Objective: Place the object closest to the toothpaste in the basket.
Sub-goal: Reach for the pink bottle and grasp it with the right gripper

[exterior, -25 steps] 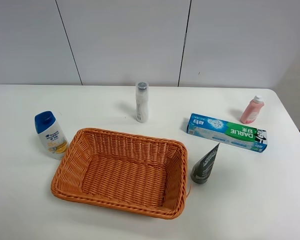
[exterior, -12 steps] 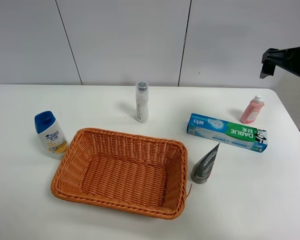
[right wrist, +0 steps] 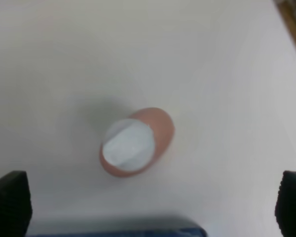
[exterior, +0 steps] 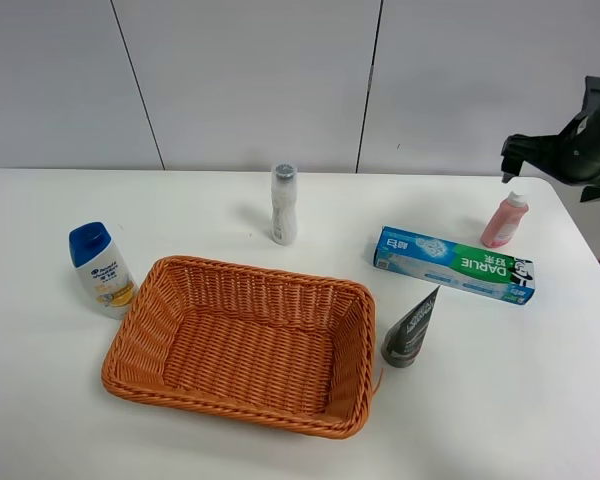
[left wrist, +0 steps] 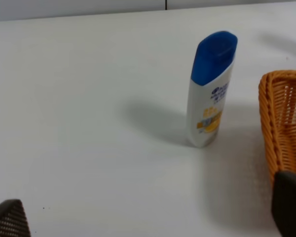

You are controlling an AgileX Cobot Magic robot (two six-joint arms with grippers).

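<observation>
High cam: basket (exterior: 352, 340) sits mid-tabletop (exterior: 540, 400). Toothpaste box (exterior: 453, 265) lies flat to its right. Pink bottle (exterior: 504, 220) stands upright just behind the box, grey tube (exterior: 410, 330) just in front. Right arm (exterior: 570, 150) hangs above the pink bottle, apart from it.

L wrist: left fingers (left wrist: 288, 205) spread wide, nothing btwn them. Blue-capped shampoo bottle (left wrist: 210, 89) stands upright beside the basket rim.

R wrist: right fingers (right wrist: 7, 202) wide apart too, the pink bottle's white cap straight below, untouched.
</observation>
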